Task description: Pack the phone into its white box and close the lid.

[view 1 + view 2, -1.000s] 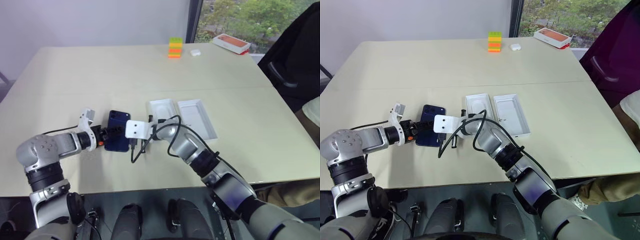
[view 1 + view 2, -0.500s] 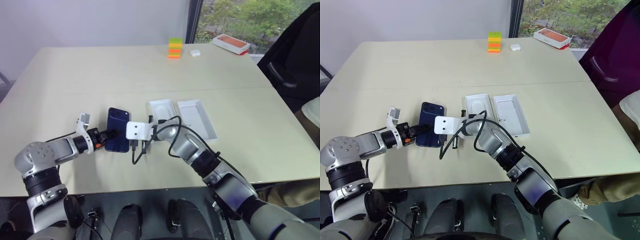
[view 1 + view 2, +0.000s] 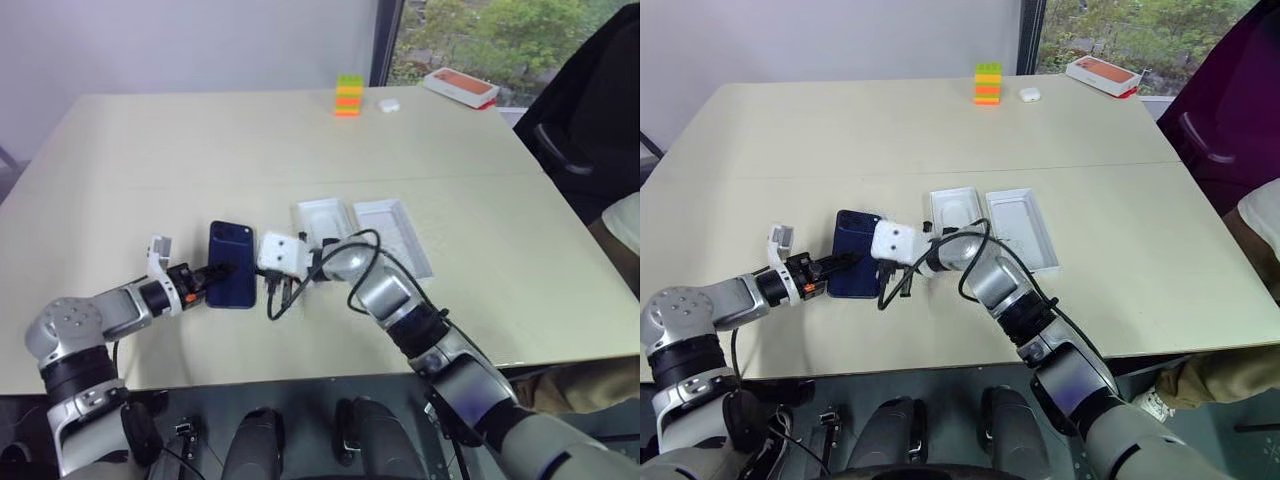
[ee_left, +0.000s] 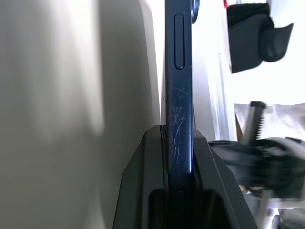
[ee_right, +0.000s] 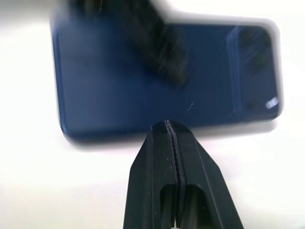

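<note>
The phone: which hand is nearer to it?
Left. The left hand is clamped on the phone at its edge; the right hand, shut, sits just beside its other long edge.

Big pale beige desk (image 3: pixel 890 130) w/ a faint seam across its middle, fills most of the room in view. Plain light grey-lavender wall (image 3: pixel 820 40) behind; dark window frame (image 3: pixel 1031 35) at far right w/ green trees (image 3: pixel 1160 30) outside, daylight coming in. Dark chair back (image 3: pixel 1230 110) at desk's right edge; grey floor (image 3: pixel 1200 420) below front edge.

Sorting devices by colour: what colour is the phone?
Dark navy blue phone, clearest in the right wrist view.
</note>
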### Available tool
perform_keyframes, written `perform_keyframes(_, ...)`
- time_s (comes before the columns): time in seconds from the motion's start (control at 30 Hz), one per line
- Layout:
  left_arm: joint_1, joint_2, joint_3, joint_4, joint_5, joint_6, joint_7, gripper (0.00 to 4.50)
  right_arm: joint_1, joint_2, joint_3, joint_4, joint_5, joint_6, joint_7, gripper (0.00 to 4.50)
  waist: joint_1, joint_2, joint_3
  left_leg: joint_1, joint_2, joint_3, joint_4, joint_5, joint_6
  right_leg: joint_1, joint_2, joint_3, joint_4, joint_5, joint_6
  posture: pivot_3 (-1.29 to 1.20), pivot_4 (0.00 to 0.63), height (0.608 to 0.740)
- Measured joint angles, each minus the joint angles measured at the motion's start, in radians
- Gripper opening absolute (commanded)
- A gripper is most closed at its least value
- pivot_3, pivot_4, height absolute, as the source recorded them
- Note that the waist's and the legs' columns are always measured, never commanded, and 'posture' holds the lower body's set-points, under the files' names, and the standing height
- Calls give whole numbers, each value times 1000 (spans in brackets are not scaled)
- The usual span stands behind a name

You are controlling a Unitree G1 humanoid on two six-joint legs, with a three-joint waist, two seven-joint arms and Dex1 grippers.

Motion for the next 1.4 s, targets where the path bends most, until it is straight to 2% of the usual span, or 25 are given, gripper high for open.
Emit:
perform_keyframes(0.13,6,10,22,18,-22,2,-6,0,1,-13,-82,-130,138,122,39,2272,2,0,0,0,0,0,0,0,0,0,0,-1,0,0,0,0,150,740)
perform_keyframes(0.23,3,13,25,33,-33,3,-3,0,8,-98,-70,-202,157,141,58,3763,4,0,0,-1,-1,0,0,0,0,-1,-1,-1,-1,0,0,0,150,740)
perform_keyframes(0.43,2,16,32,35,-40,-22,18,0,53,-397,27,-196,59,-7,166,3763,7,0,1,-2,-2,3,0,0,0,-1,-1,-1,-2,0,0,0,150,740)
perform_keyframes(0.53,-10,5,30,31,-43,-21,31,0,52,-483,56,-141,16,-94,210,3763,6,0,1,-2,-2,3,0,0,0,-1,0,-1,-2,0,0,0,150,740)
perform_keyframes(0.83,-20,-15,3,-8,-53,-14,59,0,41,-468,84,-8,-28,-231,224,3763,7,-2,2,-2,-1,3,0,0,0,-1,0,-1,-2,0,0,0,150,740)
perform_keyframes(0.9,-18,-16,3,-25,-56,-14,67,0,32,-462,83,11,-28,-237,224,3228,8,-2,2,-2,-1,3,0,0,0,-1,0,-1,-2,0,0,0,150,740)
perform_keyframes(0.97,-18,-18,2,-38,-59,-14,72,0,28,-459,83,22,-34,-239,223,2504,8,-2,2,-2,-1,3,0,0,0,-1,0,-1,-2,0,0,0,150,740)
perform_keyframes(1.07,-18,-21,2,-47,-66,-10,76,0,24,-459,84,33,-47,-247,221,975,8,-2,2,-2,-1,3,0,0,0,-1,0,-1,-2,0,0,0,150,740)
perform_keyframes(1.4,-22,-34,-6,-64,-73,-5,98,0,23,-447,84,38,-65,-257,210,975,7,-2,2,-2,-1,3,0,0,0,-1,0,-1,-2,0,0,0,150,740)
